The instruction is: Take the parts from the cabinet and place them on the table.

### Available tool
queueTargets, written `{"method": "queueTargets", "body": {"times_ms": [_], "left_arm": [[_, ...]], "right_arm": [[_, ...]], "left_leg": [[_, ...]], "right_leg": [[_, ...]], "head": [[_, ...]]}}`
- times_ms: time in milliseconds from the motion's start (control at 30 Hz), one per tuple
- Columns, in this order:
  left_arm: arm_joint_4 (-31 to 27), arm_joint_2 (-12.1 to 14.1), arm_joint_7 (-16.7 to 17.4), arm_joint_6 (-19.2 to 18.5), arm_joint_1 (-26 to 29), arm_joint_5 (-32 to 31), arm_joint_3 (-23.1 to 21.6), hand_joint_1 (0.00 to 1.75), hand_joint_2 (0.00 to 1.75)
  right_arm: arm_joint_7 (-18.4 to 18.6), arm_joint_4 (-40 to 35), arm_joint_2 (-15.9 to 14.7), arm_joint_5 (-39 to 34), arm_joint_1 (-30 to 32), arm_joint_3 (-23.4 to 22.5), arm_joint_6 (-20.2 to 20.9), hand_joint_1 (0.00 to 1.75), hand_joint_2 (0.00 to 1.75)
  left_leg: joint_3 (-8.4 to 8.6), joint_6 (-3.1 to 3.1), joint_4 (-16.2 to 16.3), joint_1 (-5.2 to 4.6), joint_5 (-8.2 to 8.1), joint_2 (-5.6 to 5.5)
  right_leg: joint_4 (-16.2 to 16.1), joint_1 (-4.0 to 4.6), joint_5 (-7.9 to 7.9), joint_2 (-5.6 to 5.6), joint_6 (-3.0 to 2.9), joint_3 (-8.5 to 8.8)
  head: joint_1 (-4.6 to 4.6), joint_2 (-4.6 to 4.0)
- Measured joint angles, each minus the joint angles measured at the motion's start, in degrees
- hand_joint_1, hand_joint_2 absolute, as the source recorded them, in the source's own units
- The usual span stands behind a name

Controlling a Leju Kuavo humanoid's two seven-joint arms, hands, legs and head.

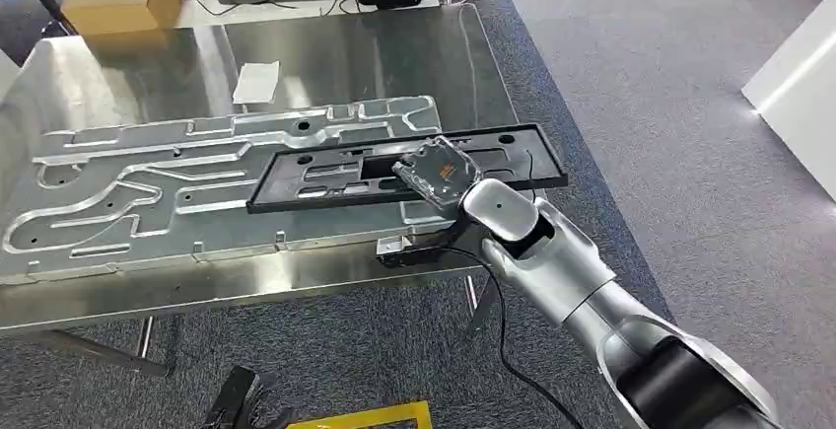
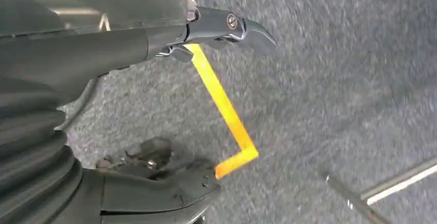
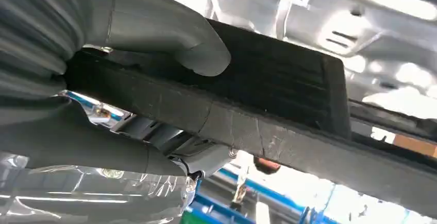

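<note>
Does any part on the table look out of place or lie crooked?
The black frame lies slanted across the large silver plate, one end past that plate's edge. The right hand grips it, so it seems not yet set down.

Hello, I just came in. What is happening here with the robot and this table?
The robot's right hand grips a long black frame part, which lies across a large silver machined plate on the steel table. The right wrist view shows the thumb pressed on the black part. The left hand hangs over the carpet, holding nothing.
</note>
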Motion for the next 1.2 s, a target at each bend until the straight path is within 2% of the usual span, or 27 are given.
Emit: {"method": "queueTargets", "body": {"times_ms": [33, 67, 133, 167, 200, 233, 300, 333, 367, 400, 467, 500, 533, 567, 600, 633, 667, 700, 800, 867, 933, 1000, 1033, 1067, 1100, 1167, 1200], "left_arm": [[0.0, 0.11, 0.0, 0.07, -0.01, 0.0, 0.02, 0.0, 1.75], [0.0, 0.13, 0.0, 0.13, -0.05, 0.04, 0.02, 0.0, 1.75], [0.0, 0.22, 0.0, 0.18, -0.05, 0.11, 0.05, 0.0, 1.75], [0.04, 0.2, 0.08, 0.18, 0.04, 0.13, 0.07, 0.0, 1.75], [0.02, 0.22, 0.09, 0.18, -0.07, 0.13, 0.09, 0.0, 1.75], [0.02, 0.22, 0.18, 0.18, -0.09, 0.13, 0.09, 0.0, 1.75], [0.02, 0.22, 0.15, 0.18, -0.17, 0.15, 0.11, 0.0, 1.75], [0.02, 0.2, 0.15, 0.18, -0.3, 0.15, 0.09, 0.0, 1.75], [0.02, 0.2, 0.15, 0.18, -0.47, 0.18, 0.11, 0.0, 1.75], [0.02, 0.22, 0.15, 0.18, -0.56, 0.22, 0.11, 0.0, 1.75], [0.02, 0.33, 0.15, 0.24, -0.73, 0.28, 0.13, 0.0, 1.75], [0.02, 0.35, 0.15, 0.33, -0.75, 0.39, 0.15, 0.0, 1.75], [0.02, 0.37, 0.15, 0.66, -0.76, 0.48, 0.18, 0.0, 1.75], [0.02, 0.37, 0.15, 0.79, -0.76, 0.68, 0.18, 0.0, 1.75], [0.02, 0.35, 0.15, 0.83, -0.77, 0.79, 0.18, 0.0, 1.75], [0.02, 0.33, 0.15, 0.85, -0.84, 0.96, 0.18, 0.0, 1.75], [0.02, 0.22, 0.15, 0.85, -0.89, 0.96, 0.18, 0.0, 1.75], [0.02, 0.09, 0.13, 0.85, -0.96, 0.98, 0.18, 0.0, 1.75], [0.02, 0.09, 0.15, 0.85, -1.12, 1.16, 0.11, 0.0, 1.75], [0.0, 0.26, 0.17, 0.83, -1.24, 1.18, -0.13, 0.0, 1.75], [0.0, 0.24, 0.37, 0.94, -1.51, 1.27, -0.48, 0.0, 1.75], [0.0, 0.22, 0.99, 1.07, -1.52, 1.42, -0.96, 0.0, 1.75], [0.0, 0.22, 1.4, 1.22, -1.52, 1.55, -1.13, 0.0, 1.75], [0.0, 0.22, 1.68, 1.33, -1.52, 1.7, -1.2, 0.0, 1.75], [0.0, 0.24, 1.99, 1.49, -1.57, 1.84, -1.27, 0.0, 1.75], [0.0, 0.29, 2.12, 1.64, -1.79, 2.03, -1.31, 0.0, 1.75], [0.0, 0.29, 2.12, 1.6, -1.97, 2.08, -1.42, 0.0, 1.75]], "right_arm": [[0.0, 0.2, 0.0, -0.09, 0.09, 0.13, -0.02, 1.75, 1.75], [0.0, 0.33, 0.0, -0.13, 0.05, 0.24, -0.02, 1.75, 1.75], [0.0, 0.35, 0.04, -0.2, -0.11, 0.31, -0.07, 1.75, 1.75], [0.0, 0.37, 0.04, -0.2, -0.09, 0.31, -0.07, 1.75, 1.75], [0.0, 0.5, 0.04, -0.22, -0.22, 0.33, -0.07, 1.75, 1.75], [0.02, 0.5, 0.04, -0.24, -0.26, 0.37, -0.09, 1.75, 1.75], [-0.04, 0.48, 0.02, -0.29, -0.28, 0.39, -0.11, 1.75, 1.75], [-0.02, 0.48, 0.07, -0.29, -0.42, 0.42, -0.11, 1.75, 1.75], [-0.02, 0.48, 0.07, -0.33, -0.66, 0.42, -0.15, 1.75, 1.75], [0.0, 0.48, 0.07, -0.37, -0.9, 0.42, -0.15, 1.75, 1.75], [0.0, 0.5, 0.07, -0.37, -0.91, 0.44, -0.15, 1.75, 1.75], [0.0, 0.59, 0.04, -0.37, -0.82, 0.5, -0.15, 1.75, 1.75], [0.0, 0.72, 0.04, -0.48, -0.82, 0.64, -0.2, 1.75, 1.75], [0.02, 0.83, 0.06, -0.61, -0.83, 0.74, -0.3, 1.75, 1.75], [0.04, 0.88, 0.09, -0.66, -0.88, 0.74, -0.35, 1.75, 1.75], [0.15, 0.87, 0.09, -0.72, -0.98, 0.74, -0.44, 1.75, 1.75], [0.22, 0.92, 0.11, -0.77, -1.13, 0.77, -0.55, 1.75, 1.75], [0.37, 1.07, 0.11, -0.79, -1.25, 0.77, -0.83, 1.75, 1.75], [0.55, 1.75, 0.31, -0.77, -1.44, 0.81, -2.34, 1.75, 1.75], [0.52, 2.43, 0.53, -1.16, -1.45, 0.81, -3.92, 1.75, 1.75], [0.61, 3.38, 1.02, -2.4, -1.48, 0.55, -6.44, 1.75, 1.75], [0.7, 4.66, 1.93, -3.32, -1.38, -0.02, -8.48, 1.75, 1.75], [0.68, 5.48, 2.4, -3.61, -1.38, -0.3, -9.05, 1.75, 1.75], [0.53, 6.14, 2.77, -3.76, -1.38, -0.52, -9.24, 1.75, 1.75], [0.37, 6.76, 3.17, -3.83, -1.4, -0.81, -9.35, 1.75, 1.75], [-0.3, 7.84, 4.28, -4.0, -1.6, -1.42, -9.4, 1.75, 1.75], [-0.72, 8.57, 5.04, -4.15, -1.87, -1.64, -9.49, 1.75, 1.75]], "left_leg": [[-0.54, -0.46, -1.27, 0.24, 0.83, 0.08], [-0.33, -0.99, -4.35, 0.51, 3.67, 0.18], [1.62, -1.73, -14.32, 1.15, 13.21, 0.45], [1.69, -1.94, -15.46, 1.03, 13.6, 0.37], [1.56, -1.39, -17.11, 0.46, 12.58, 0.5], [1.85, -0.03, -15.91, 0.42, 13.61, 0.53], [1.79, 0.54, -15.63, 0.35, 13.14, 0.5], [2.24, 0.95, -16.05, 0.81, 13.17, 0.55], [2.54, 1.29, -16.07, 0.81, 12.99, 0.55], [2.67, 1.65, -16.05, 0.81, 12.76, 0.58], [2.91, 2.07, -15.98, 0.63, 12.46, 0.63], [3.01, 2.13, -15.93, 0.56, 12.31, 0.63], [3.13, 2.13, -15.83, 0.53, 12.1, 0.6], [3.38, 2.09, -15.73, 0.48, 11.85, 0.53], [3.7, 2.04, -15.62, 0.41, 11.55, 0.48], [4.06, 1.94, -15.5, 0.36, 11.2, 0.39], [4.4, 1.83, -15.41, 0.31, 10.88, 0.38], [4.28, 1.5, -15.43, 0.0, 10.73, 0.39], [4.27, 0.81, -15.53, 0.07, 10.6, 0.47], [4.26, 0.16, -15.07, 0.05, 9.64, 0.61], [1.57, -0.38, -8.95, 0.1, 6.33, 0.64], [-3.36, -0.83, 0.75, 0.29, 2.58, 0.65], [-4.95, -0.98, 3.4, 0.36, 2.34, 0.65], [-5.14, -1.06, 3.15, 0.42, 3.44, 0.65], [-3.96, -1.11, 0.01, 0.49, 5.9, 0.67], [0.84, -0.96, -10.55, 0.56, 11.63, 0.69], [2.28, -0.7, -13.61, 0.54, 11.57, 0.68]], "right_leg": [[0.2, -0.16, -0.57, 0.03, 0.23, 0.5], [0.44, -0.36, -1.15, 0.06, 0.51, 0.91], [1.19, -0.77, -2.46, 0.1, 1.2, 1.73], [1.41, -0.8, -2.92, 0.17, 1.57, 2.04], [1.76, -0.81, -3.09, 0.18, 1.85, 1.74], [2.02, -0.7, -3.45, 0.24, 2.29, 1.54], [2.22, -0.72, -3.98, 0.11, 2.85, 1.7], [2.73, -0.6, -4.64, 0.01, 3.33, 1.54], [4.41, -0.72, -5.44, -0.3, 3.63, 1.05], [7.83, -0.8, -7.13, -0.46, 3.95, -0.65], [18.14, -1.1, -11.22, -0.63, 4.46, -6.33], [21.51, -1.19, -11.76, -0.68, 4.53, -8.52], [22.16, -1.25, -10.91, -0.69, 4.49, -9.49], [20.1, -1.24, -8.73, -0.69, 4.31, -9.03], [16.0, -1.22, -5.82, -0.69, 4.03, -7.43], [10.28, -1.12, -2.4, -0.7, 3.59, -4.96], [5.63, -0.94, -0.17, -0.73, 3.08, -3.08], [5.02, -0.45, -1.0, -0.83, 2.67, -2.28], [3.83, -0.42, -1.68, -0.66, 2.36, -2.08], [2.84, -1.22, -1.5, -0.73, 2.12, -1.31], [2.67, -1.22, -1.57, -0.71, 1.64, -1.02], [2.74, -1.12, -1.69, -0.69, 1.45, -0.99], [2.85, -1.11, -1.73, -0.64, 1.45, -0.98], [2.98, -1.11, -1.82, -0.58, 1.45, -0.93], [3.17, -1.13, -2.0, -0.51, 1.5, -0.85], [3.82, -1.19, -2.49, -0.38, 1.78, -0.72], [4.11, -1.12, -2.74, -0.31, 2.06, -0.9]], "head": [[0.0, 0.0], [-0.02, 0.0], [-0.09, 0.0], [-0.07, 0.0], [-0.37, 0.0], [-0.42, 0.0], [-0.26, 0.0], [-0.33, 0.0], [-0.15, 0.0], [0.2, 0.0], [0.24, 0.0], [0.22, 0.0], [0.24, 0.0], [0.22, 0.0], [0.24, 0.0], [0.24, 0.0], [0.24, 0.0], [0.11, 0.0], [0.28, 0.0], [0.31, 0.0], [0.0, 0.0], [0.0, 0.0], [0.0, 0.0], [0.0, 0.0], [-0.02, 0.0], [-0.02, 0.0], [0.02, 0.0]]}}
